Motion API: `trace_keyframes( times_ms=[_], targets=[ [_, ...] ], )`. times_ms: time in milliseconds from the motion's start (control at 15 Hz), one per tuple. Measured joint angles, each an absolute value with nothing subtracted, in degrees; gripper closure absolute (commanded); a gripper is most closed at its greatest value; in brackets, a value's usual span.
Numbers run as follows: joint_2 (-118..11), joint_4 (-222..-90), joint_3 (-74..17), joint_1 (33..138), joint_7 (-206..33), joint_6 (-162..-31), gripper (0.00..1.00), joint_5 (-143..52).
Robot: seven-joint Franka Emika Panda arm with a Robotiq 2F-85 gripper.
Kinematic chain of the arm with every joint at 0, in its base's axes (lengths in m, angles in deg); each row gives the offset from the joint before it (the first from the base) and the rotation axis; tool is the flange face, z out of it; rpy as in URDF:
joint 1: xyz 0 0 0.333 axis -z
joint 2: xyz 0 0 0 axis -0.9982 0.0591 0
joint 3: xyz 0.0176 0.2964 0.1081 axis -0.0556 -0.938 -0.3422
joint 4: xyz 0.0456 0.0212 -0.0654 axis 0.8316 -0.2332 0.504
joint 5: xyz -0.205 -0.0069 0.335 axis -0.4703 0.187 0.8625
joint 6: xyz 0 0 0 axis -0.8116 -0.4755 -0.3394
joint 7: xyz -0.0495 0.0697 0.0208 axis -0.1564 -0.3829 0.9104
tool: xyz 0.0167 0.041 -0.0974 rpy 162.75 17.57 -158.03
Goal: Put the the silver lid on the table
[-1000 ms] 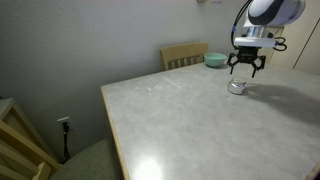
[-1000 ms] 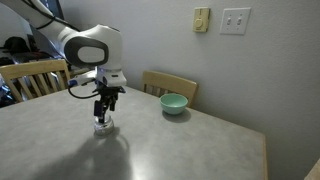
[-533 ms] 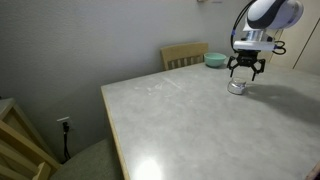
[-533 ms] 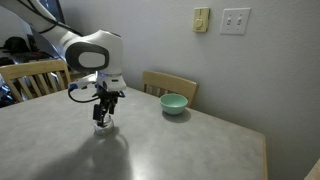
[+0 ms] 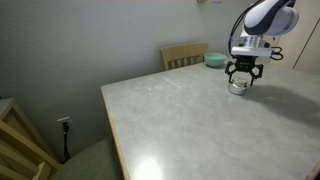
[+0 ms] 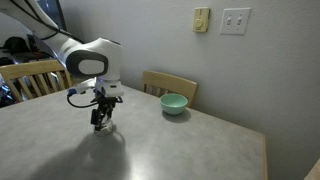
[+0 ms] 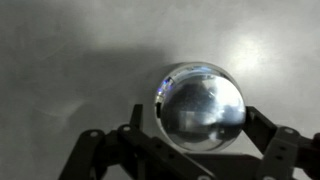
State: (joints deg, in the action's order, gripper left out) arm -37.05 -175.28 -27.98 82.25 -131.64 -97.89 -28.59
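The silver lid (image 7: pixel 200 105) is a small shiny round dome lying on the pale marbled table (image 5: pixel 180 130). In the wrist view it sits between my two black fingers, which stand on either side of it with small gaps. My gripper (image 7: pixel 195 120) is open and down around the lid. In both exterior views the gripper (image 5: pixel 240 82) (image 6: pixel 100 120) hangs low over the table top (image 6: pixel 160 150), and in the second the lid (image 5: pixel 237 88) is partly hidden by the fingers.
A teal bowl (image 5: pixel 215 59) (image 6: pixel 174 103) stands near the table's far edge. A light wooden chair (image 5: pixel 184 53) (image 6: pixel 170 84) is behind it, another chair (image 6: pixel 35 75) is at the side. A wooden frame (image 5: pixel 20 145) stands on the floor.
My gripper has come down from just above the lid to the table top, so its fingers now flank the lid. The lid has not moved.
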Motion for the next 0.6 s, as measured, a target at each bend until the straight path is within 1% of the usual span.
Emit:
trace_keyframes(
  times_ms=[600],
  targets=[
    [-36.2,-175.2,-28.5,80.9,-132.2,-99.5,0.00,-29.0]
  ],
)
